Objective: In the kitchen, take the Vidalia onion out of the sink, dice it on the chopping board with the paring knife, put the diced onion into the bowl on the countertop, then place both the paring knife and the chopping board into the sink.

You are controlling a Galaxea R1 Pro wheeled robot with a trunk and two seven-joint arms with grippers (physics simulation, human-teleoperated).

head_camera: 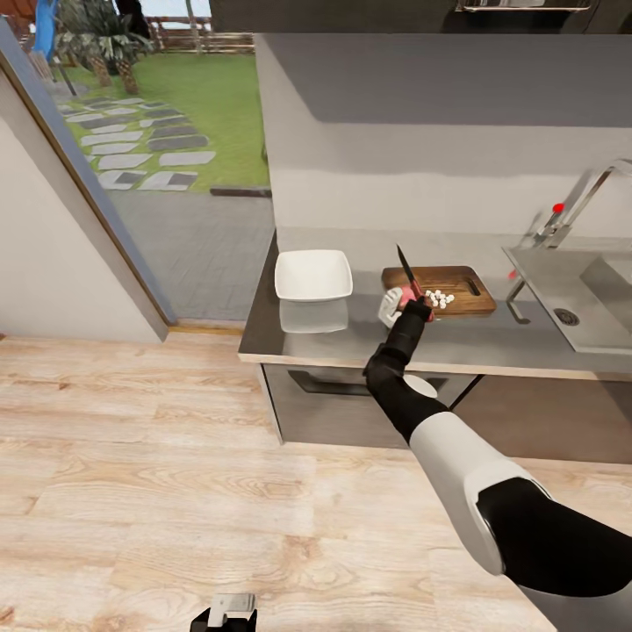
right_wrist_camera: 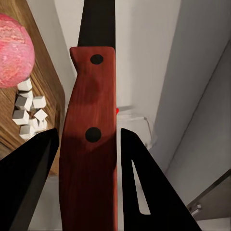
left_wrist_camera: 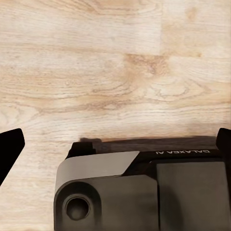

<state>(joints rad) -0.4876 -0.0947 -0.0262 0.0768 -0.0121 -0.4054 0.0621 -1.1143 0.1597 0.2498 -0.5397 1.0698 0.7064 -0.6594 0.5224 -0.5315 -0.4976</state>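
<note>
Right of centre in the head view, my right gripper (head_camera: 412, 303) is clamped on the paring knife (head_camera: 407, 272), its dark blade pointing up and away over the near left end of the chopping board (head_camera: 452, 283). My right wrist view confirms it: the red handle (right_wrist_camera: 89, 144) sits tight between the two black fingers (right_wrist_camera: 144, 192). A cluster of diced onion (head_camera: 439, 299) lies on the board just right of the gripper; the wrist view shows the whitish cubes (right_wrist_camera: 30, 115) beside a pinkish-red Vidalia onion (right_wrist_camera: 13, 50) on the wood. The bowl (head_camera: 313, 274) stands on the countertop (head_camera: 351, 338) left of the board, apart from it. The sink (head_camera: 579, 298) with its tap (head_camera: 570, 206) sits at the right edge. My left gripper (head_camera: 224, 610) hangs low at the bottom edge over the wooden floor (head_camera: 132, 456); its dark fingertips (left_wrist_camera: 9, 147) stand wide apart, holding nothing.
</note>
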